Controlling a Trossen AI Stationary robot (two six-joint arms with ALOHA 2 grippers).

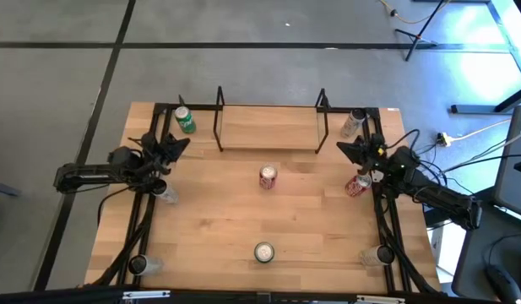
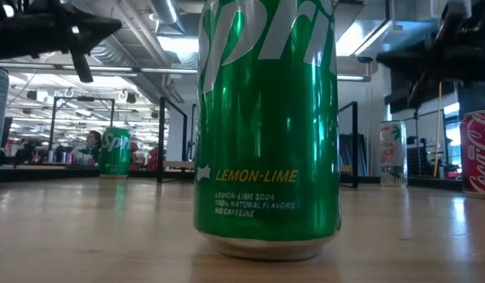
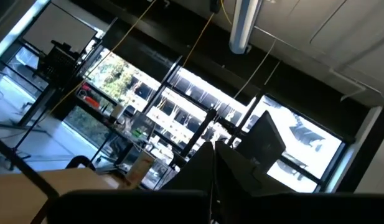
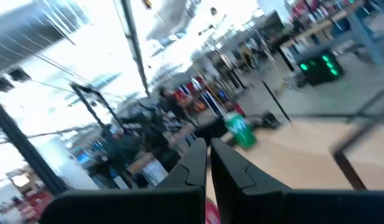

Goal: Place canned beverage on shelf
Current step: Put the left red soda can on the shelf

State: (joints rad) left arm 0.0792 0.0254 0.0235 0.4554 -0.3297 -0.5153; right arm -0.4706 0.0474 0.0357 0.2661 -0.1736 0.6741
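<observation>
The shelf (image 1: pixel 268 128), a light board between black end frames, stands at the table's far middle with nothing on it. A red-and-white can (image 1: pixel 268 176) stands upright in front of it. A green Sprite can (image 1: pixel 264 252) stands near the front edge and fills the low view (image 2: pixel 266 126). Another green can (image 1: pixel 185 121) is at the far left, a pale can (image 1: pixel 353 123) at the far right, and a red cola can (image 1: pixel 358 185) beside my right arm. My left gripper (image 1: pixel 180 145) hangs shut and empty at the left. My right gripper (image 1: pixel 344 150) hangs shut and empty at the right.
Clear cups stand at the left (image 1: pixel 165 192), the near left corner (image 1: pixel 138 265) and the near right corner (image 1: pixel 382 256). Black arm frames run along both side edges. Bare wood lies between the middle can and the front can.
</observation>
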